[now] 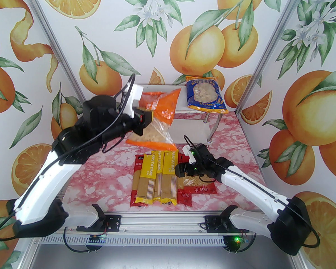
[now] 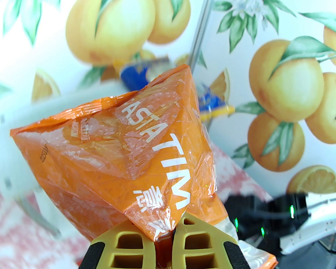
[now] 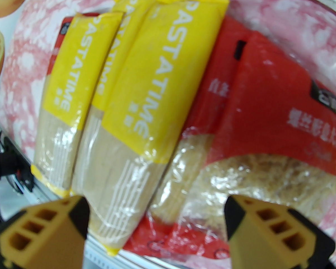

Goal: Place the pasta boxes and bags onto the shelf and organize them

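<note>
Three yellow spaghetti packs (image 1: 156, 175) lie side by side, partly overlapping, on the tabletop (image 1: 100, 178) near the arm bases. A red spaghetti pack (image 3: 212, 94) lies just to their right, partly under the nearest yellow pack, and the red bag (image 3: 274, 108) lies against it on the far right.

The left end effector (image 2: 172, 231) is clamped on one edge of the orange bag (image 2: 123, 155). The bag hangs tilted in the air, above the tabletop and in front of the shelf (image 1: 189, 129).

The blue bag (image 1: 205, 95) rests on the right part of the shelf's upper board.

The right end effector (image 3: 156, 214) hovers above the red bag and the packs. Its fingers (image 3: 44, 231) stand wide apart and hold nothing.
</note>
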Controlling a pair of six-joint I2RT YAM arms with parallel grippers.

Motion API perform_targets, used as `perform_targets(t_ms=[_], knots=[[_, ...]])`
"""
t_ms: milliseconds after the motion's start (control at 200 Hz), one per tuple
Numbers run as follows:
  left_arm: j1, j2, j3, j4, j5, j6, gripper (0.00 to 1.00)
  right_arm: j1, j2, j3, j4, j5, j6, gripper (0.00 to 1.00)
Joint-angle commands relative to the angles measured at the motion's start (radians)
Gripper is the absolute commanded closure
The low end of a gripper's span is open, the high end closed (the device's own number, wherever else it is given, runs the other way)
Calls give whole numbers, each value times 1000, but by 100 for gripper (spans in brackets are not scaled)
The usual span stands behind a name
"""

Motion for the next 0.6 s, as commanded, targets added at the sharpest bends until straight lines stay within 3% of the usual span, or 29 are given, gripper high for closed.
perform_targets(t_ms=[0, 400, 595], knots=[[54, 55, 142, 157, 16, 84, 100, 20, 20, 13, 46, -1, 11, 16], [132, 322, 363, 354, -3, 79, 100, 39, 97, 47, 72, -23, 1, 16], [154, 475, 531, 345, -9, 51, 100, 40, 116, 61, 75, -22, -12, 16]])
